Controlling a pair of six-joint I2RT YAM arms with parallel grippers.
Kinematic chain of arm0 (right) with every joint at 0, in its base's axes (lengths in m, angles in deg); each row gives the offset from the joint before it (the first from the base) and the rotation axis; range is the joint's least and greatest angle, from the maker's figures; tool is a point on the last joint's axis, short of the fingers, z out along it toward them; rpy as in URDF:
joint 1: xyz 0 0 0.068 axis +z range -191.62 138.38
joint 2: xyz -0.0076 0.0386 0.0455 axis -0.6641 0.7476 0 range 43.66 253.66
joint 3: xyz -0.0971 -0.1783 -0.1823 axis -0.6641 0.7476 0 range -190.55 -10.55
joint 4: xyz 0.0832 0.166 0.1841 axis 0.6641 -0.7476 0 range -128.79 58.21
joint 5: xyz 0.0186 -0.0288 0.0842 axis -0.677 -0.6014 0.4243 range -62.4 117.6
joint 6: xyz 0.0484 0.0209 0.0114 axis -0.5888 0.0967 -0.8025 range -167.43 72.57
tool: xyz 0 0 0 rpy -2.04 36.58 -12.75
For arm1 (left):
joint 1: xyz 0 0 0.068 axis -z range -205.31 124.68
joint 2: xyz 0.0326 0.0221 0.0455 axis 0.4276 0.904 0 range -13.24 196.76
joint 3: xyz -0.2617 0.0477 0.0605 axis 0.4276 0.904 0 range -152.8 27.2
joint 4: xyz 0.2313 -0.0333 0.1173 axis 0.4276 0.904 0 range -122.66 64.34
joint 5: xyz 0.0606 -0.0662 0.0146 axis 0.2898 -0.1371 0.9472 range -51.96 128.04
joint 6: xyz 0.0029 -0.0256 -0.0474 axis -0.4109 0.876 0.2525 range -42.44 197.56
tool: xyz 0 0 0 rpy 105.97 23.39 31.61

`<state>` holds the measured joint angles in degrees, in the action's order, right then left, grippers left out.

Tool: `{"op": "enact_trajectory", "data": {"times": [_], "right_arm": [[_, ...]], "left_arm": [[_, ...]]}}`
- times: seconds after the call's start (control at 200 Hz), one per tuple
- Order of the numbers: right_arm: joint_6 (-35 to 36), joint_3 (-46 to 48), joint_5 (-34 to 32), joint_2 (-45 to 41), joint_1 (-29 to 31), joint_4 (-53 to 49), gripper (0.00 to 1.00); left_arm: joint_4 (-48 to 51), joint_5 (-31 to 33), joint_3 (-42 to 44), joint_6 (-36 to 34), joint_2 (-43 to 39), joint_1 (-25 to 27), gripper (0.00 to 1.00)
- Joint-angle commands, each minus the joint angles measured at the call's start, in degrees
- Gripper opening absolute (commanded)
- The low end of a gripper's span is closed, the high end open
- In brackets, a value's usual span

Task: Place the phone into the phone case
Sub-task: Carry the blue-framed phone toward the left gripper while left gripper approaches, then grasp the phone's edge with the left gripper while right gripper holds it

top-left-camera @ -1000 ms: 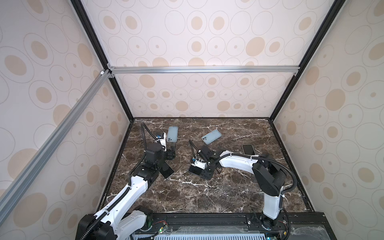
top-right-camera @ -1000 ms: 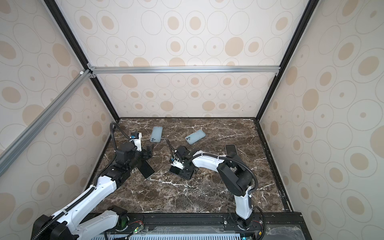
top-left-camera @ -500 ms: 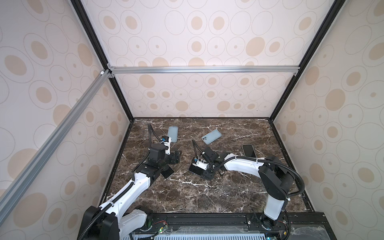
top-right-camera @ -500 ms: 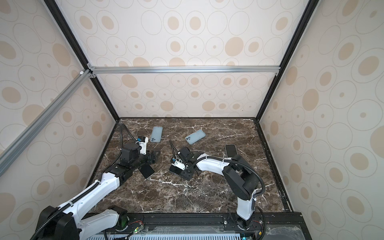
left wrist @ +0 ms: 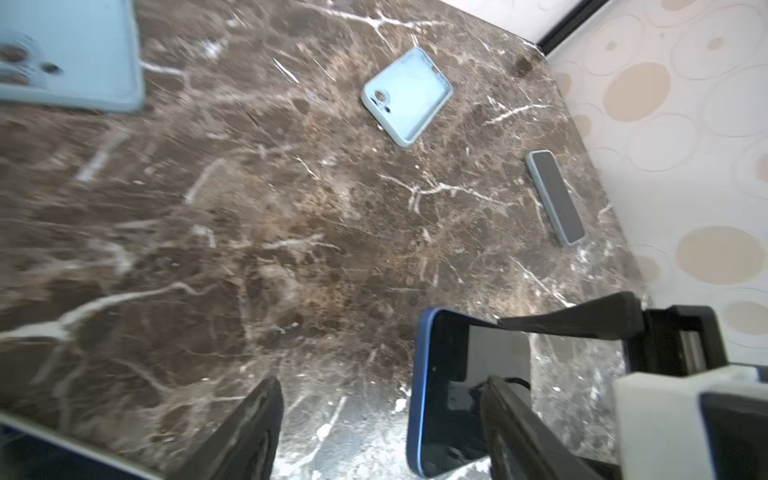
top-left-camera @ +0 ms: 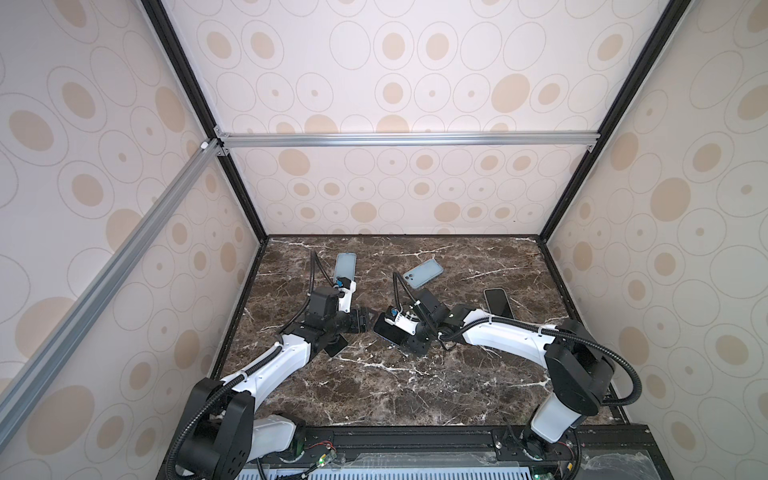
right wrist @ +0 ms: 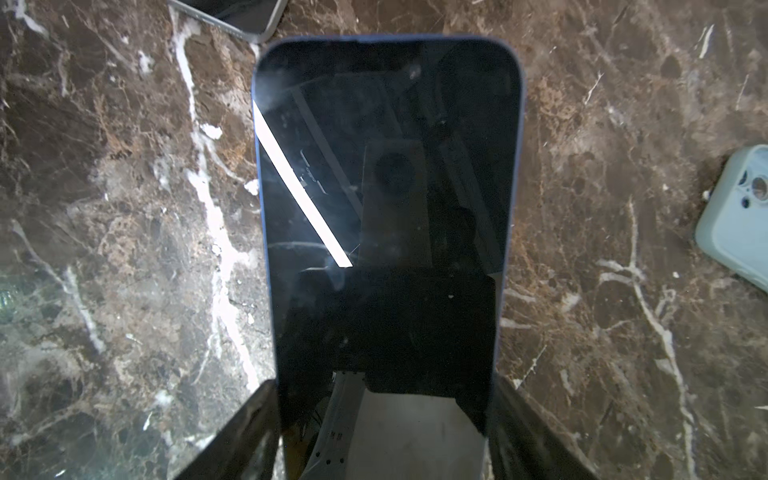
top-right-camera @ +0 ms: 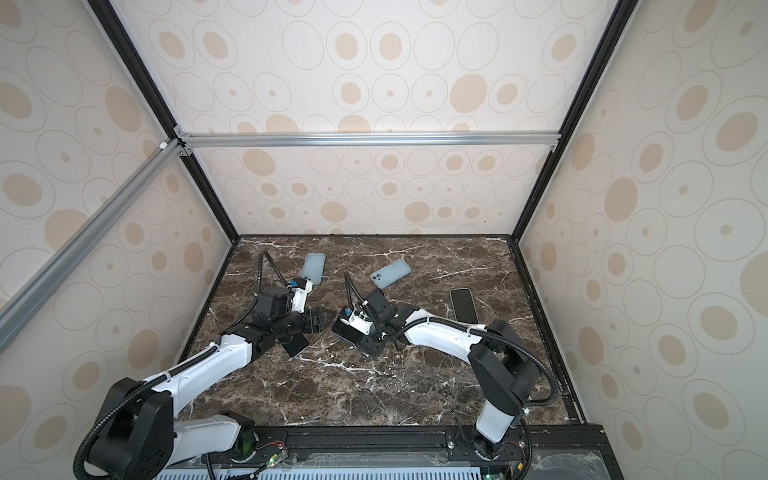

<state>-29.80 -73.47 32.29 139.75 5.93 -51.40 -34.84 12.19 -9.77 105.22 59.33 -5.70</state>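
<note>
While the right gripper's (right wrist: pixel 384 409) jaws clamped the phone (right wrist: pixel 382 208), well apart from the empty phone case (left wrist: pixel 407 95), the left gripper's (left wrist: pixel 380 388) jaws stood apart and empty; carrying, aligning and seating apparently lay ahead.

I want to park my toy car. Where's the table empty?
The bare marble between the two arms at the front is free, and the back right corner behind the dark-screened phone. The middle is crowded: the blue phone and two light blue cases behind it.
</note>
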Motion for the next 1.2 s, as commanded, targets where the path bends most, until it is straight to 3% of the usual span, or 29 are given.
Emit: {"op": "enact_trajectory", "data": {"times": [0.0, 0.73, 0.95, 1.11, 1.195], "right_arm": [[-0.4, 0.2, 1.2, -2.2, 0.1, 2.4, 0.51], [-0.5, 1.2, 1.1, -5.9, 0.3, 4.6, 0.50], [0.0, 0.7, 1.7, -6.6, 0.6, 5.1, 0.51], [0.0, 0.5, 1.5, -6.8, 1.0, 5.4, 0.51], [0.0, 0.4, 1.6, -6.9, 1.1, 5.7, 0.51]], "left_arm": [[-2.4, -5.2, -1.0, 2.3, 1.3, -0.4, 0.75], [-3.4, -11.5, -1.8, 7.2, 2.0, -1.2, 0.73], [-4.9, -16.5, -1.5, 8.3, 2.0, -1.2, 0.54], [-6.1, -19.4, -1.3, 9.0, 1.7, -1.3, 0.31], [-6.7, -20.7, -1.2, 9.5, 1.7, -1.3, 0.23]]}}
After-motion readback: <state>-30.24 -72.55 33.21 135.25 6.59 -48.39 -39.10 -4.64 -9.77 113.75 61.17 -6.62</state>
